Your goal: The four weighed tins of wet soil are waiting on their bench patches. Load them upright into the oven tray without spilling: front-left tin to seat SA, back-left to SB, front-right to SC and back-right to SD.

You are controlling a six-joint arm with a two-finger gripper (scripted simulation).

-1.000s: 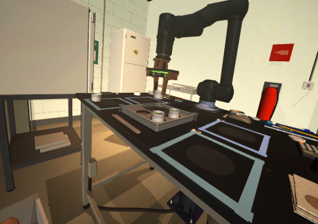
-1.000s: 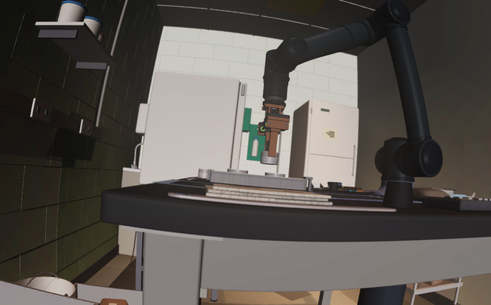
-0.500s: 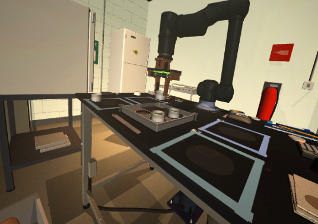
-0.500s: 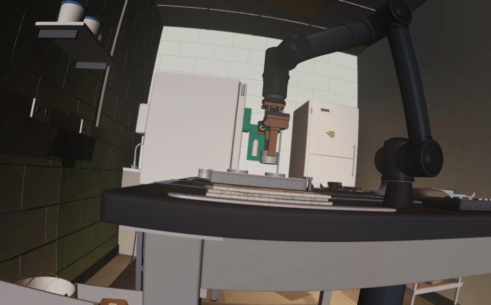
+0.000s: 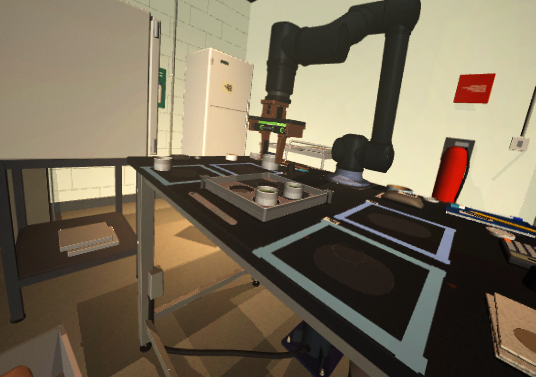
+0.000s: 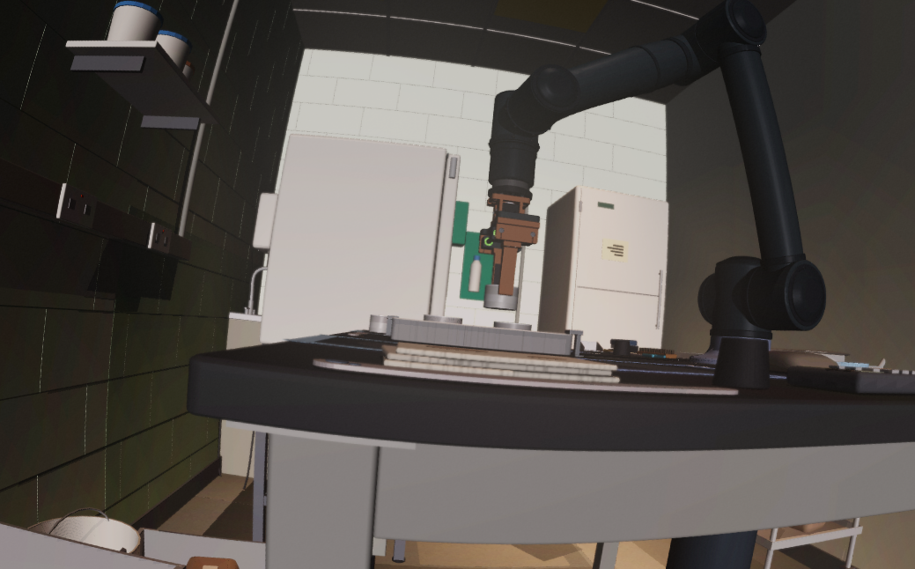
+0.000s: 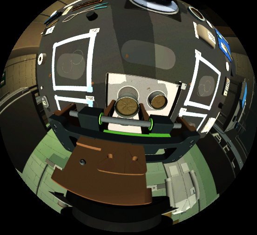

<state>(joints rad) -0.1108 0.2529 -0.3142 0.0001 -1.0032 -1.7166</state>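
Observation:
The oven tray is partly hidden by my gripper in the wrist camera, which shows only one seated tin and an empty round seat. The side camera shows two tins of soil seated upright in the tray, one at the near edge and one beside it. Another tin stands on its taped patch at the bench's far corner. My gripper hangs above the tray's far side, closed around a tin of brown soil that it carries upright.
A large grey oven cabinet stands beyond the bench's far end, with a white fridge behind. Two empty taped patches lie nearer the side camera. Boards, a keyboard and small items crowd the bench by the arm's base.

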